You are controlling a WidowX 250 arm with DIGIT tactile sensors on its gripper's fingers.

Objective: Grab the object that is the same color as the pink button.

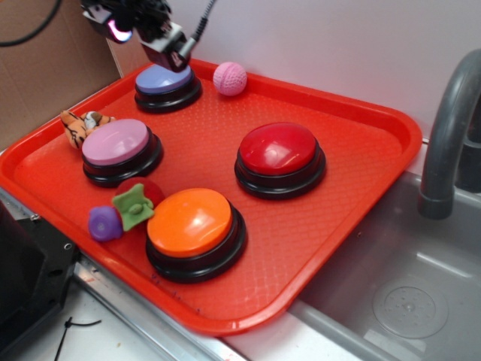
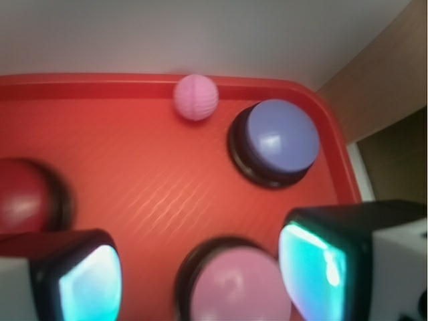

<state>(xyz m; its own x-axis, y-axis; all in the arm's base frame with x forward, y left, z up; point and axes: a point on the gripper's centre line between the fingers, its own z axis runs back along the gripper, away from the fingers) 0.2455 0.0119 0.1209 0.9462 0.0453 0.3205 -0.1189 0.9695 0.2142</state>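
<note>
At the tray's near edge sits the orange button, with a purple toy piece and a green toy just beside it. Further in are the pink button by the left edge and the red button toward the right. In the far corner stands the lavender-blue button, and the pink ball lies just beside it, close against the far rim.

The gripper hangs above that corner, empty, its fingers spread apart.

The ball is round and likely to roll: a finger landing off-centre could push it along the rim. The neighbouring button's base may block one finger on descent, and closing too high could squeeze the ball out.
</note>
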